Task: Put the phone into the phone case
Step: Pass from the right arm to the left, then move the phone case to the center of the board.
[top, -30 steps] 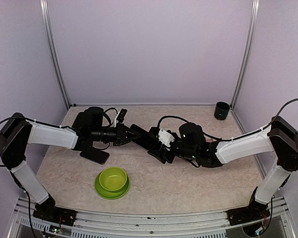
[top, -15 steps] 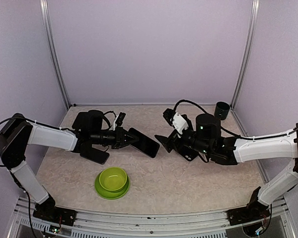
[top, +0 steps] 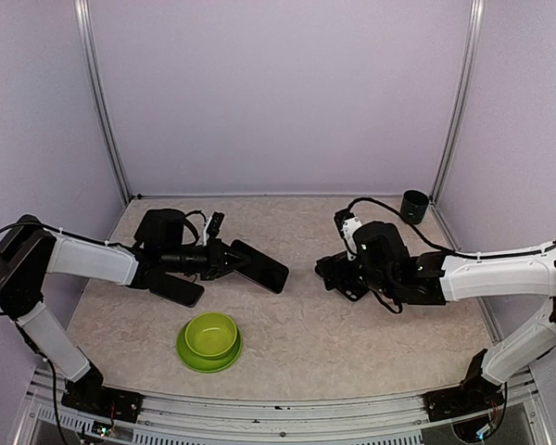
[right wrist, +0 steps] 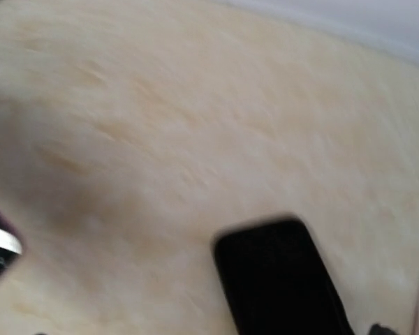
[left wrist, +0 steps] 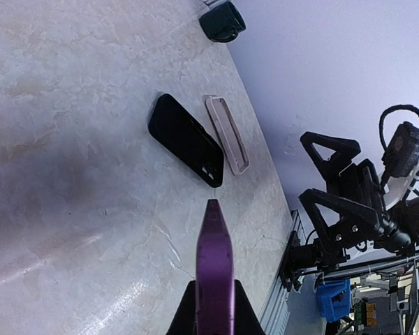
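**A:** While the left gripper (top: 224,260) pinches the phone (top: 262,267) by one end, jaws pressed tight on it, we have the phone left of the middle. Its free end points right, and as far as we can tell it is clear of the table (top: 287,343).

**B:** And the right gripper (top: 332,275)?

**A:** Its jaws are spread wide with nothing between them, which the left wrist view shows plainly. It hangs right of the middle.

**B:** Where do we take the case to be?

**A:** We judge it is the pale case (left wrist: 227,134) with the raised rim. It lies flat on the table to the right of the phone, with a black slab (left wrist: 185,139) just beside it. We cannot tell whether that slab is another case.

**B:** What could go wrong?

**A:** We hold the phone by one end only, so it may swing or slip when its far end meets the rim. Nothing pins the case, so a slanted push could shove it along the table or into the slab. We might also go for the wrong shell.

**B:** What stands in the way?

**A:** The right gripper seems to sit over that pair, hiding them from above and crowding our approach. The green bowl (top: 209,336) lies nearer us, a flat black piece (top: 178,288) lies under the left arm, and a black cup (top: 414,206) stands in the far right corner. All three are well apart from the case.
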